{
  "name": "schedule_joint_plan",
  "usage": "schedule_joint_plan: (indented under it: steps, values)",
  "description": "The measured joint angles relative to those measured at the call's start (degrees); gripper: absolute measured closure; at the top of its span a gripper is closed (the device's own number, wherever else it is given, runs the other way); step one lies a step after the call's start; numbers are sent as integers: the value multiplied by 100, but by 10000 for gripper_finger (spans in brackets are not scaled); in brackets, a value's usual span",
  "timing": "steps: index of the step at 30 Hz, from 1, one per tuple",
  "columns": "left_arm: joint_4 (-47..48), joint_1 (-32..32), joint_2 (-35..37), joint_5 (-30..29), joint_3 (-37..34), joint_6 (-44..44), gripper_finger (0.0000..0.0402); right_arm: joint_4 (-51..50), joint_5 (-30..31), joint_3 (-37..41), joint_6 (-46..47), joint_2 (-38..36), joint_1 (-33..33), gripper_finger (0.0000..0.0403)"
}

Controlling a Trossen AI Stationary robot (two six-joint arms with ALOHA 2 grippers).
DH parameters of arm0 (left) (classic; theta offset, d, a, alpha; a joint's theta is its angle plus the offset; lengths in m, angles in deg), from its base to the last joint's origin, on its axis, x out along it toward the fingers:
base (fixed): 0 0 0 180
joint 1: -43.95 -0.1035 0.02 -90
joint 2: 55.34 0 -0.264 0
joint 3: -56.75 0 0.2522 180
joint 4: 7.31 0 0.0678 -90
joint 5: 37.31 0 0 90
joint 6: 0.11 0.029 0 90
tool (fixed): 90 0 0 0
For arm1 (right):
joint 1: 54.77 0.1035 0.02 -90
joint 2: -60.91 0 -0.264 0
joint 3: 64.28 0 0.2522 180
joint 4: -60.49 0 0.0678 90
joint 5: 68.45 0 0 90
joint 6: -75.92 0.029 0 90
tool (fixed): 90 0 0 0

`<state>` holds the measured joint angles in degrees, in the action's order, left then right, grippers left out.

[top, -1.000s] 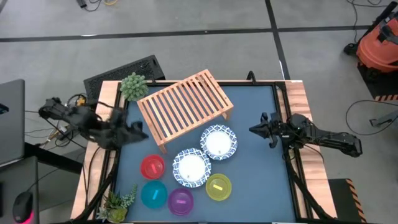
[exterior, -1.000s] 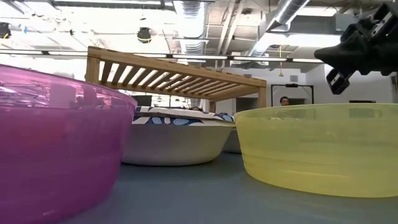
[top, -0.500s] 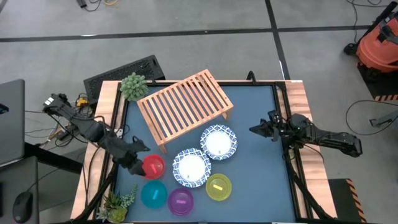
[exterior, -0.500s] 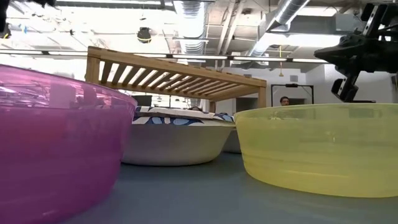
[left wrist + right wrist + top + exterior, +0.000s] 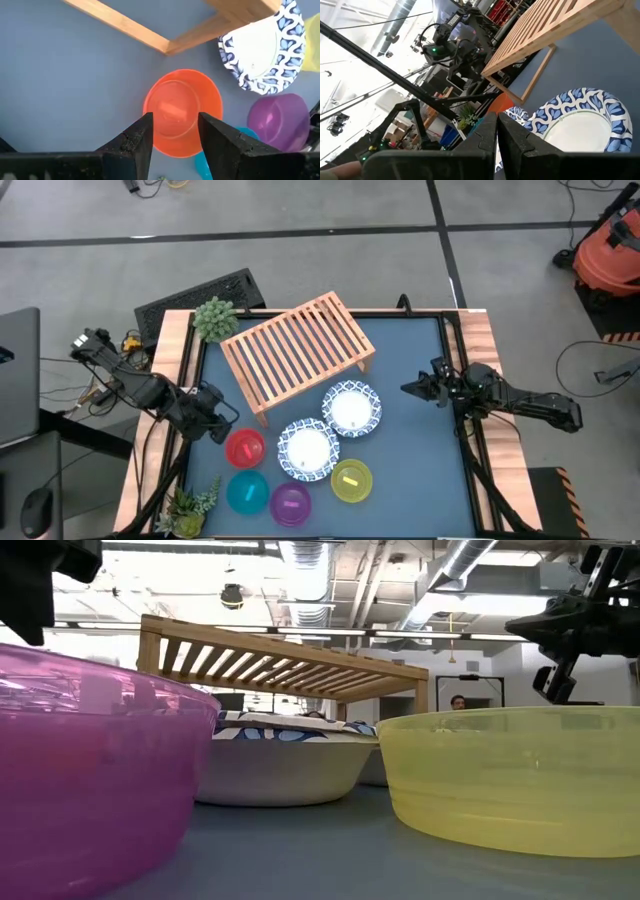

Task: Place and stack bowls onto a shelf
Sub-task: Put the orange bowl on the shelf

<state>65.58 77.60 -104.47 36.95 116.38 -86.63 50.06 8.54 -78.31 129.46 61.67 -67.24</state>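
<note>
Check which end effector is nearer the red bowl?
Left. The left end effector hovers open at the red bowl; the right end effector waits shut beyond the white bowls.

My shelf (image 5: 298, 356), a light-wood slatted rack on short legs, sits askew and holds nothing. All six bowls rest upright on the mat in front of it: two white blue-rimmed bowls (image 5: 351, 409) (image 5: 307, 449) nearest, touching each other, the red bowl (image 5: 245, 448) off its corner, then cyan (image 5: 247, 492), purple (image 5: 291, 503) and yellow (image 5: 351, 481) farthest out.
</note>
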Motion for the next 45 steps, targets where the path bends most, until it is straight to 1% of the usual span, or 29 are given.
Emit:
schedule_joint_plan:
  steps: [4, 7, 12, 16, 19, 26, 30, 33, 37, 42, 45]
  values:
    - [154, 2, -156, -142, 4, -104, 262, -6, 0, 0, 0, 0, 0, 361]
    - [169, 0, -460, -206, 4, -154, 262, -8, 0, 0, 0, 0, 0, 361]
    - [-40, 0, -1086, 175, 4, 463, 262, -12, 0, 0, 0, 0, 0, 361]
    - [-36, 2, -1439, 342, 4, 587, 257, -15, 2, 0, 0, 0, 0, 361]
    - [-120, 2, -1619, 421, 4, 602, 240, -23, 2, 0, 0, 0, 0, 361]
    - [-331, 2, -1964, 607, -8, 681, 175, -29, 2, 0, -7, 0, 0, 361]
    - [-452, 2, -2088, 793, -261, 622, 155, -31, 4, 0, -4, -1, 0, 361]
    - [-673, 2, -2113, 806, -509, 554, 153, -32, 4, 0, -2, 0, 0, 361]
    - [-711, 2, -2113, 793, -743, 327, 152, -32, 4, 0, 0, 0, 0, 361]
    - [-902, -1, -2113, 859, -778, 466, 153, -32, 4, 0, -2, 0, 0, 361]
    - [-990, -7, -2136, 859, -778, 381, 166, -32, 4, 0, -2, 0, -2, 361]
